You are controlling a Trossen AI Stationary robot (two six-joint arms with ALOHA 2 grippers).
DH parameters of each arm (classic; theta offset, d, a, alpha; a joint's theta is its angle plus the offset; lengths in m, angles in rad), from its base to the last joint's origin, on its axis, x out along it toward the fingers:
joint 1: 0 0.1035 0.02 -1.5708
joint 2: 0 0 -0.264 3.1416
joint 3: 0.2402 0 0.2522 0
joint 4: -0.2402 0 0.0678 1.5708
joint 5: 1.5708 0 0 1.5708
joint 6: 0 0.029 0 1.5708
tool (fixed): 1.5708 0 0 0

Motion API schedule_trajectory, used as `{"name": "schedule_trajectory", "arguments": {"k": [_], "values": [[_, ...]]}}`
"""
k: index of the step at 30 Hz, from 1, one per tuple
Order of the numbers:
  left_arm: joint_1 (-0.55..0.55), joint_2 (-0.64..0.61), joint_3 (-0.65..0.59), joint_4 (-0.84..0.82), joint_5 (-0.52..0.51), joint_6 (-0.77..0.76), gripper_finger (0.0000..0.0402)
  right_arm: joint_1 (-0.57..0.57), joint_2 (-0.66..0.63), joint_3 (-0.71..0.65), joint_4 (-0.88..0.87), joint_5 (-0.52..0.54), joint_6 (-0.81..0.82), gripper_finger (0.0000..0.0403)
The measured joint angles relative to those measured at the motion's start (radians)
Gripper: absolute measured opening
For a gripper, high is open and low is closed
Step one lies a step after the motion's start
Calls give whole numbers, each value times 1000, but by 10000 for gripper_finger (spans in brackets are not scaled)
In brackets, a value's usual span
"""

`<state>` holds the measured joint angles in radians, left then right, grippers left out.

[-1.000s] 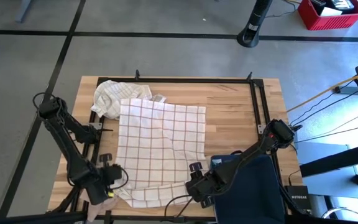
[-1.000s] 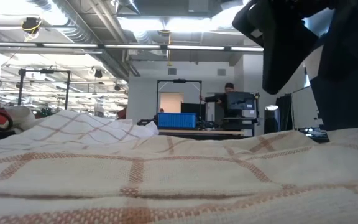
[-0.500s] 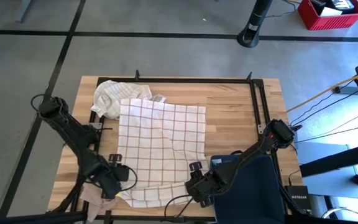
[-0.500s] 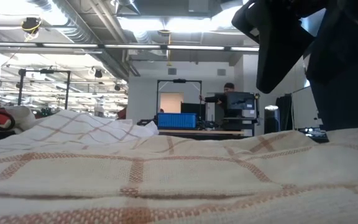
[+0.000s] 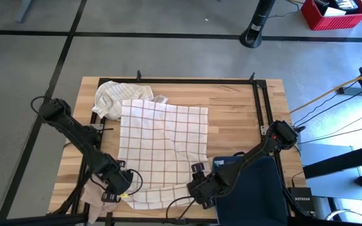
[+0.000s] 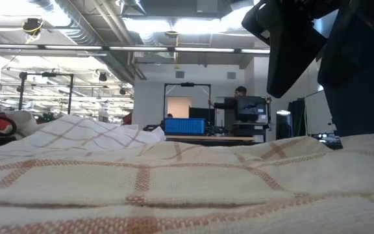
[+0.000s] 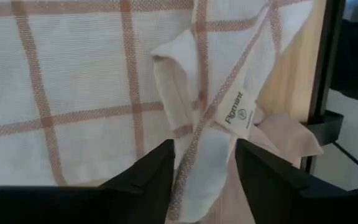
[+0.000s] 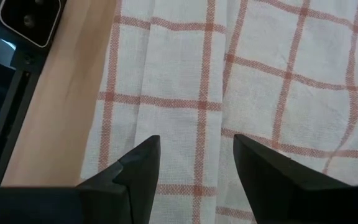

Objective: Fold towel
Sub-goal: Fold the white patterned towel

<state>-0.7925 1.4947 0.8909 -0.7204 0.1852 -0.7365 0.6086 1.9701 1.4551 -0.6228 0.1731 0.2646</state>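
A white towel (image 5: 162, 147) with red-brown checks lies spread flat on the wooden table (image 5: 237, 113); it fills the foreground of the low view (image 6: 174, 182). My left gripper (image 5: 119, 186) is at the towel's near left corner, open. That corner (image 7: 205, 134) is folded over and carries a small label, and it lies between the two fingers. My right gripper (image 5: 200, 188) hovers open over the towel's near edge (image 8: 185, 124), with flat cloth below its fingers. My left gripper comes down on the towel's folded near left corner (image 7: 202, 163), one finger (image 7: 157, 177) on each side of the bunched cloth. Whether the fingers touch the cloth I cannot tell. The corner lies on the table, several layers thick.
A second, crumpled checked towel (image 5: 115, 97) lies at the far left. A beige cloth (image 5: 95, 194) hangs at the near left edge and a dark blue bin stands at the near right. Black frame rails (image 5: 260, 107) border the table. A person (image 6: 239, 97) stands far back.
My left gripper has come down over the towel's near left corner. The towel stays spread as before.
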Motion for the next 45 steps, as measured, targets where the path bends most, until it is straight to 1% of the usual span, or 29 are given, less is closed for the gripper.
{"name": "schedule_trajectory", "arguments": {"k": [3, 7, 8, 11, 14, 17, 20, 23, 25, 28, 30, 38, 41, 45], "values": [[0, 19, 0, -1, -22, 15, 110, 0, 0, 0, 0, 0, -1, 205], [0, 7, -1, -6, -85, -4, 24, 0, 0, 0, 3, 0, -7, 205], [-2, -6, -1, -19, -107, -23, 13, 0, 0, 0, 3, 0, -7, 205], [-26, -61, 11, -131, -226, -145, 12, 0, 0, 0, 2, -13, -7, 205], [-59, -136, 13, -247, -380, -296, 5, 0, 0, 0, 2, -44, -1, 205], [-91, -189, 14, -369, -532, -474, 4, 0, 0, 0, 3, -42, -1, 205], [-105, -208, 13, -447, -613, -597, 7, 0, 1, 0, 3, -33, -6, 205], [-101, -206, -11, -444, -624, -646, 2, 0, 21, 0, 9, -35, -5, 205], [-100, -198, -33, -437, -626, -670, 4, 0, 44, 0, 31, -59, 2, 205], [-100, -193, -66, -402, -622, -675, 6, 1, 71, 7, 76, -98, 25, 205], [-100, -193, -86, -363, -618, -670, 3, 1, 79, 30, 78, -105, 34, 205], [-100, -194, -116, -337, -617, -675, 6, 9, 103, 44, 77, -84, 50, 204], [-100, -194, -116, -336, -616, -674, 2, 13, 129, 44, 69, -69, 123, 204], [-100, -194, -116, -336, -616, -674, 6, 21, 149, 44, 52, -68, 154, 204]]}}
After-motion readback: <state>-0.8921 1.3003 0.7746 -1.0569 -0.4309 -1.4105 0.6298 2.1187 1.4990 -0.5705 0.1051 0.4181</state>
